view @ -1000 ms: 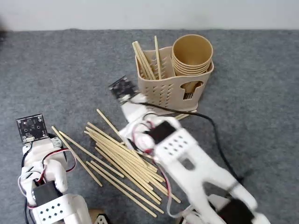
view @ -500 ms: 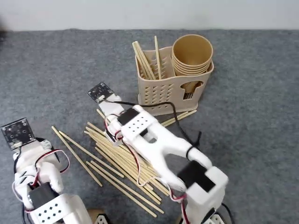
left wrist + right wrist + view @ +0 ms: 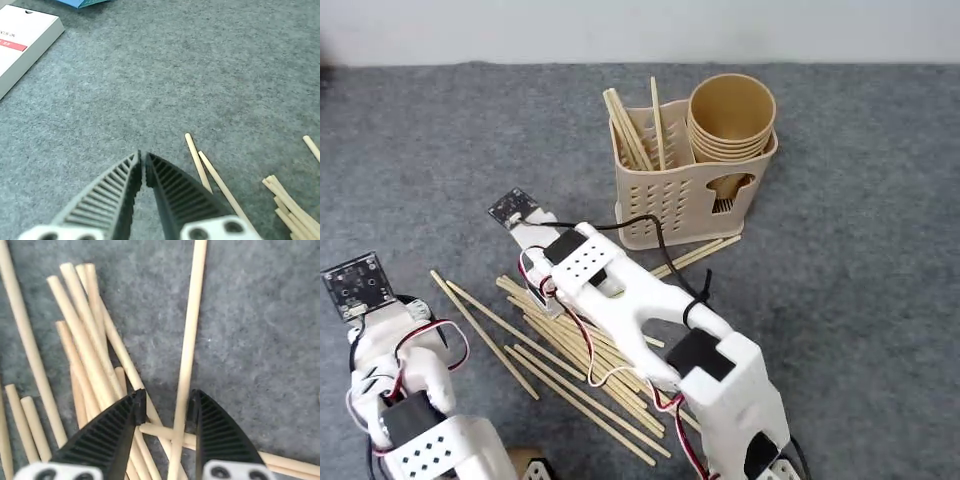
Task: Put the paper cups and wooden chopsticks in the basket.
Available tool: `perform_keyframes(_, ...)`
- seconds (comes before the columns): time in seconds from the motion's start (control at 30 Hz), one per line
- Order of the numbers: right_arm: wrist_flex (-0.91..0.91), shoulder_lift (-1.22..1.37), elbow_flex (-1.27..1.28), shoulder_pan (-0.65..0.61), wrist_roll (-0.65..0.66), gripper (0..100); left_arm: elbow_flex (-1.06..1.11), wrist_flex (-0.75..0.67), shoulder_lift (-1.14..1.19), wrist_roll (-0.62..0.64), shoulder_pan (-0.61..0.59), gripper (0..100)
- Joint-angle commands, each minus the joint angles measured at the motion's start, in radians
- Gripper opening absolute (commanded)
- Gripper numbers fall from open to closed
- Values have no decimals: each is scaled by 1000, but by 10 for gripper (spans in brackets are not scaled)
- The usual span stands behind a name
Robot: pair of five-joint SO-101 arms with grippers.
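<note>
A beige basket [image 3: 672, 200] stands at the back, with a stack of paper cups [image 3: 730, 115] in one side and a few chopsticks [image 3: 632, 135] in the other. Many wooden chopsticks [image 3: 582, 348] lie in a pile on the grey carpet. My right arm [image 3: 590, 272] stretches over the pile's far left end. Its gripper [image 3: 166, 402] is open and low over the sticks, with one long chopstick [image 3: 188, 345] running between the fingers, close to one of them. My left arm [image 3: 398, 365] stays at the front left; its gripper [image 3: 141, 158] is shut and holds nothing, just short of two chopstick ends [image 3: 199, 161].
Two chopsticks [image 3: 698, 254] lie against the basket's foot. A white box [image 3: 20, 37] and a blue item [image 3: 85, 2] lie on the carpet beyond the left gripper. Open carpet stretches to the right of the basket.
My right arm has swung left from beside the basket to the pile's far left end. The left arm shifted slightly left, then kept still.
</note>
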Motion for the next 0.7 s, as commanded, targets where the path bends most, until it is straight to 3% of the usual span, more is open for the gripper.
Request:
perform_keyframes(0.0, 12, -24, -58, -4, -11, 155, -51, -26, -12, 11, -6, 13)
perform_keyframes(0.33, 174, -217, -57, -12, -46, 156, -51, -26, -12, 11, -5, 13)
perform_keyframes(0.53, 214, -206, -51, -76, -84, 321, -51, -26, -12, 11, -5, 13)
perform_keyframes(0.67, 183, -134, -57, -79, -84, 329, -51, -26, -12, 11, -5, 13)
